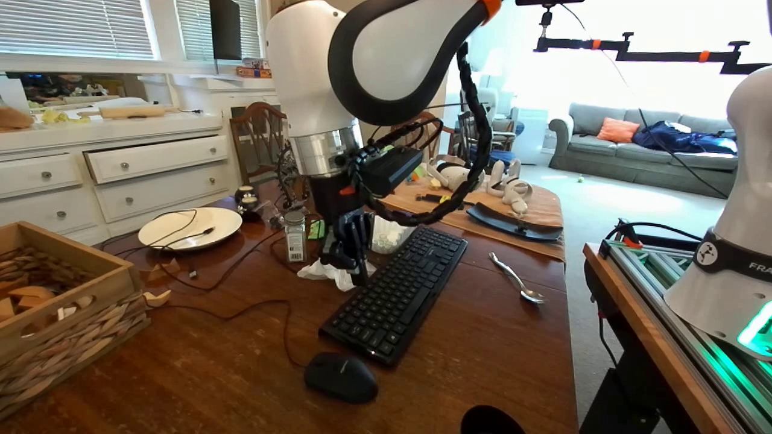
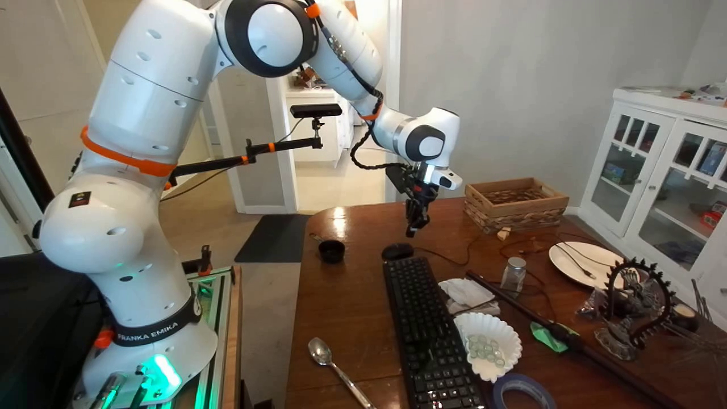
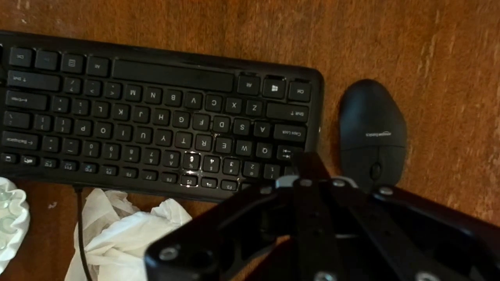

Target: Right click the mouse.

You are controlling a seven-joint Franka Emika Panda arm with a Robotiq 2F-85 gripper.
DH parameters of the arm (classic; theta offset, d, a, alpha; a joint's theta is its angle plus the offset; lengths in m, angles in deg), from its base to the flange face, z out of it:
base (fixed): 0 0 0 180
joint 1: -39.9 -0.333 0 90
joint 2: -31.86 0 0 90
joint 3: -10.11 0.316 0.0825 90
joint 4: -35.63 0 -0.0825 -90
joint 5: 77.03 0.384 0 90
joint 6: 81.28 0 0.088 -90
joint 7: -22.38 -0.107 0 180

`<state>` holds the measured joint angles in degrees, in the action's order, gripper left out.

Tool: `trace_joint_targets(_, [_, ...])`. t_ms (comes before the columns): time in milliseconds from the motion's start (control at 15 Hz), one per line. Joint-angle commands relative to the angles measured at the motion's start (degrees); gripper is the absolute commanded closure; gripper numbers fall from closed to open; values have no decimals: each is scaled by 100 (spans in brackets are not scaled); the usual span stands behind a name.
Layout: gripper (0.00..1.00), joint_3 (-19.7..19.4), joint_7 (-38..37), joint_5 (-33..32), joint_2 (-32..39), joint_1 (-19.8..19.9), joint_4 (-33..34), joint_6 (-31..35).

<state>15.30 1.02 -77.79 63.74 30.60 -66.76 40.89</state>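
The mouse [image 1: 341,378] is small, black and oval, with a domed top. It lies on the wooden table past the end of the long black keyboard [image 1: 401,295], with its thin cable running off over the table. It also shows in an exterior view [image 2: 397,251] and in the wrist view [image 3: 373,121], where its buttons and wheel face my gripper. My gripper [image 3: 310,164] is shut, its fingertips together with nothing between them. In the wrist view the tips overlap the keyboard's corner, just left of the mouse. In both exterior views the gripper [image 2: 410,232] hovers above the table, apart from the mouse.
A wicker basket [image 2: 514,218] stands behind. A black cup [image 2: 331,251] and a spoon [image 2: 341,372] lie near the table edge. Crumpled white tissue [image 3: 133,234], a glass jar [image 2: 514,275], a fluted white dish [image 2: 508,341] and a white plate [image 1: 208,226] sit beyond the keyboard.
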Motion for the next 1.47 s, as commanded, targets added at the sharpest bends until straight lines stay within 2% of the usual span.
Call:
trace_joint_targets(0, [99,-110,44,71,-1,-99,22,-17])
trace_joint_targets(200, [100,-104,27,63,142,-135,113,47])
trace_joint_targets(1067, [100,75,482,144,921,-312,228,1329])
trace_joint_targets(1400, [100,-46,464,-17,1087,-527,265,1805])
